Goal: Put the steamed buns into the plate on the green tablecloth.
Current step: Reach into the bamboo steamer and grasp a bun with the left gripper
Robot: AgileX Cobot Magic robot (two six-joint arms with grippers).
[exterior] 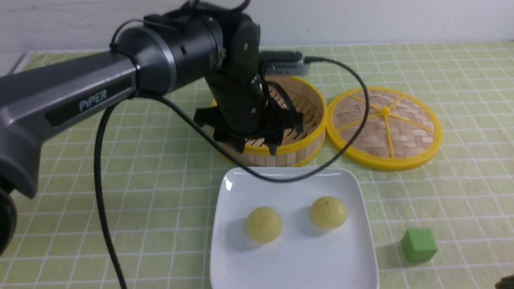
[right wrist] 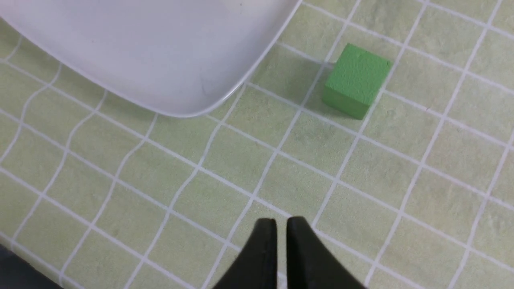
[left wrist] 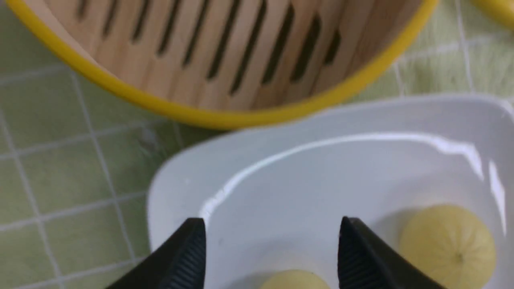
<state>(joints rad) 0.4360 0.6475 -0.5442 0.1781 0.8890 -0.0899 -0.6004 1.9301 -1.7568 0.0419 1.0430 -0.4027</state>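
Gridded green cloth point(exterior: 160, 200), glossy white plate point(exterior: 309, 261).

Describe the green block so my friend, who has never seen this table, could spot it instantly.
Find the large white square plate on the checked green cloth. Just off its right side sits a small plain green cube. Unlike the two round, pale yellow buns on the plate, it has flat faces and lies directly on the cloth.

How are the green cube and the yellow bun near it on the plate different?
The green cube has flat sides and corners, but the yellow bun is round and domed. The cube is green; the bun is pale yellow. The cube sits on the tablecloth, while the bun sits on the plate. Neither is in a hand.
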